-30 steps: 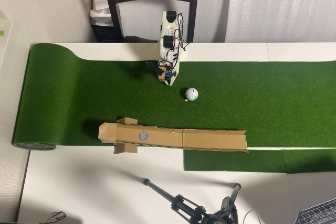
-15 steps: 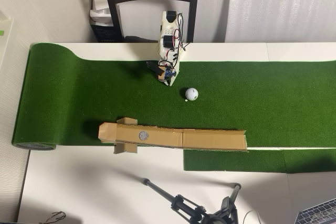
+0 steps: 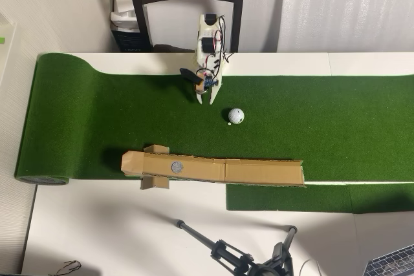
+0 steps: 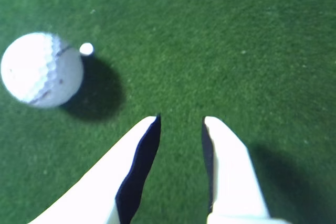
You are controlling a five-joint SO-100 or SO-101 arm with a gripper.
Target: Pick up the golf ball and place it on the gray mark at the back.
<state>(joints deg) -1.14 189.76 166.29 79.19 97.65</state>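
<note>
Nothing of the job is done yet, as far as I can judge. The golf ball (image 3: pixel 236 116) sits free on the green turf mat (image 3: pixel 336 127), a little right of centre in the overhead view, with a tiny white speck (image 4: pixel 86 49) just beside it. In the wrist view the ball (image 4: pixel 42 70) lies at the upper left of the frame, well off the line of the gripper (image 4: pixel 181 121), whose two white fingers come up from the bottom edge with a narrow gap of bare turf between them. So the gripper is parted slightly and holds nothing.

In the overhead view the gripper (image 3: pixel 206 100) points down at the mat just up and to the left of the ball, near it but apart. The gray mark (image 3: pixel 176 167) lies lower in the frame, on the left part of a long cardboard channel (image 3: pixel 259 171) along the mat's lower edge, and it is bare.

What is left, I reckon, is everything: line the fingers up on the ball, close on it, lift, carry it to the mark and set it down.
</note>
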